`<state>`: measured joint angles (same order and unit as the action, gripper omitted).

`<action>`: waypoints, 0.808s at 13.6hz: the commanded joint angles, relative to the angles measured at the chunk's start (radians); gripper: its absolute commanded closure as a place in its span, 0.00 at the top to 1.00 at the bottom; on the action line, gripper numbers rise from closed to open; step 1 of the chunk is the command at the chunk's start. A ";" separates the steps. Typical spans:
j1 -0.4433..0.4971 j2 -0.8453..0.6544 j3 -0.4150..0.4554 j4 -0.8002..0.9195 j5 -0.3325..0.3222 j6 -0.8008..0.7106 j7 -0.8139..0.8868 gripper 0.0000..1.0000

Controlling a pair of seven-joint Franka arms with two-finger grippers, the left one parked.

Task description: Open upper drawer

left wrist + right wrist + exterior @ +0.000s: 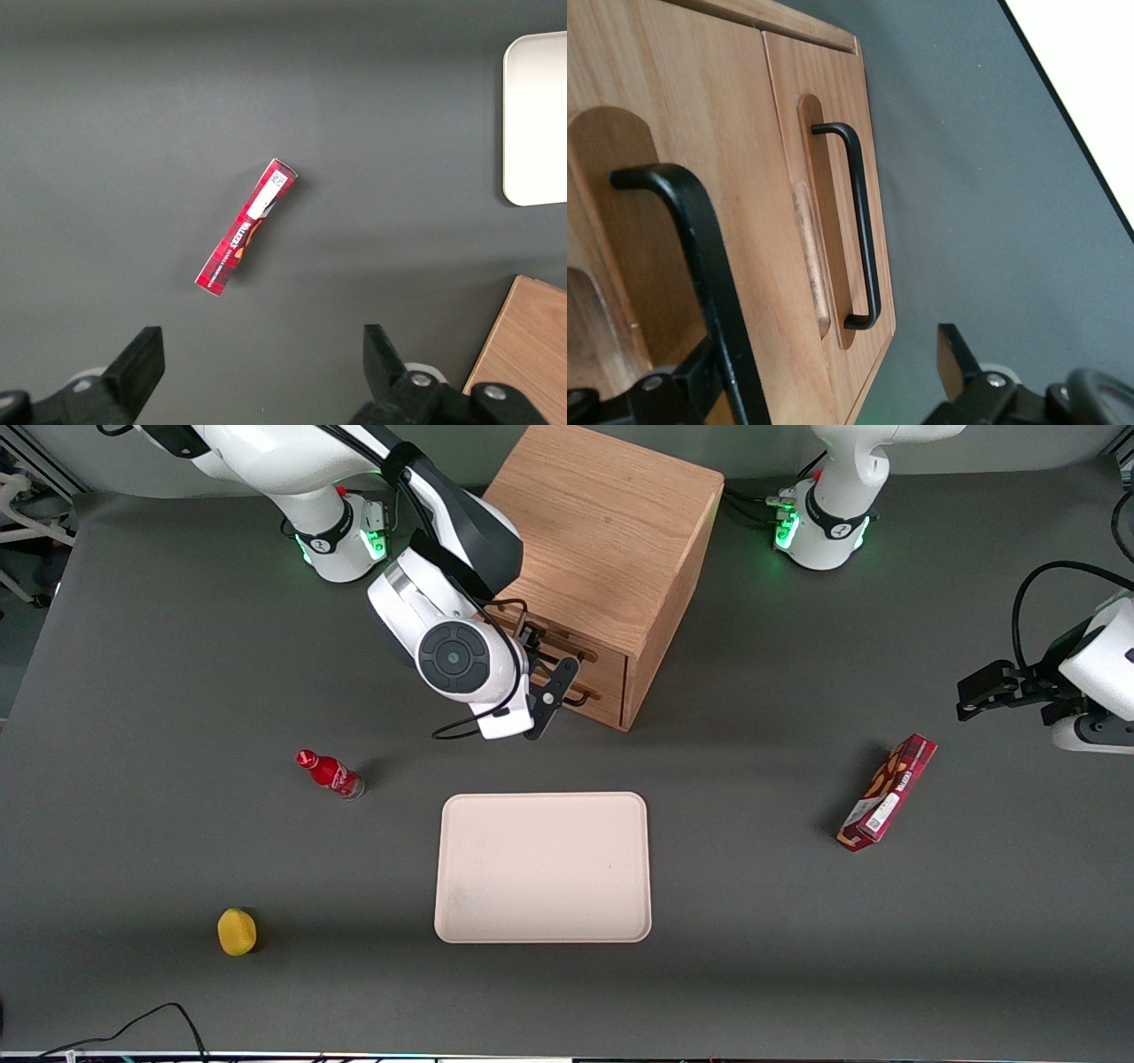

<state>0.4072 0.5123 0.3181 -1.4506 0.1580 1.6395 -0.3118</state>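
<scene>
The oak cabinet point(602, 540) stands far from the front camera, its two drawer fronts turned toward the working arm's end of the table. Both drawers look shut. My right gripper point(547, 662) is right in front of them and is open. In the right wrist view the upper drawer point(744, 177) fills the close range. Its black bar handle point(700, 266) runs between the gripper's point(828, 381) fingers, close against one finger point(691, 385); the other finger point(957, 363) stands well apart. The lower drawer point(833, 97) with its own handle point(859, 221) lies closer to the table.
A cream tray point(542, 866) lies nearer the front camera than the cabinet. A red bottle point(330, 773) and a yellow fruit point(236, 931) sit toward the working arm's end. A red snack box point(888, 791) lies toward the parked arm's end.
</scene>
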 commanded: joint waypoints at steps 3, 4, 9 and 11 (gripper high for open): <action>-0.008 0.014 -0.013 0.012 -0.040 0.025 -0.013 1.00; -0.016 0.018 -0.013 0.015 -0.052 0.029 -0.013 1.00; -0.030 0.051 -0.013 0.036 -0.061 0.037 -0.013 1.00; -0.036 0.063 -0.013 0.058 -0.070 0.037 -0.015 1.00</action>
<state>0.3737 0.5426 0.3004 -1.4425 0.1087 1.6788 -0.3156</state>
